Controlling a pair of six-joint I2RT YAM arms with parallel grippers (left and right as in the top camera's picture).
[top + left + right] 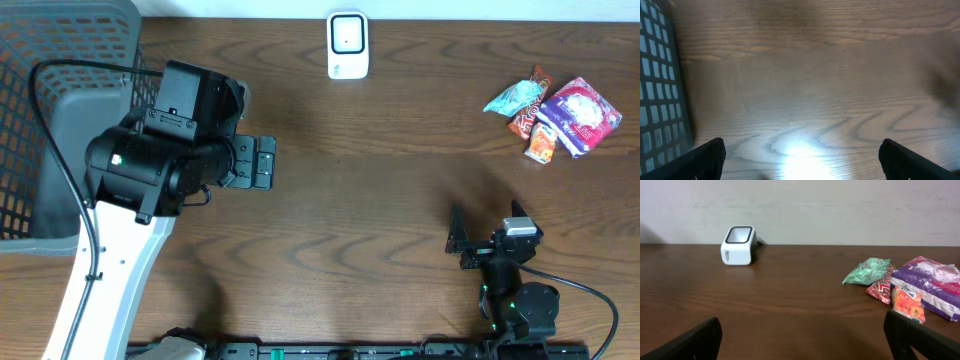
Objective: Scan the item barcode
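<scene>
The white barcode scanner (348, 45) stands at the table's far edge, also visible as a white box (738, 245) in the right wrist view. The items lie at the far right: a green packet (515, 97), a red packet (528, 112), a purple bag (582, 115) and a small orange packet (543, 142). My right gripper (487, 228) is open near the front edge, well short of them, with nothing between its fingers (695, 342). My left gripper (264, 163) hangs open over bare wood left of centre, empty (802, 162).
A grey mesh basket (60, 100) fills the far left corner, its wall (657, 90) just left of my left gripper. The wooden table (400, 200) stretches between both arms. A cable runs from the left arm over the basket.
</scene>
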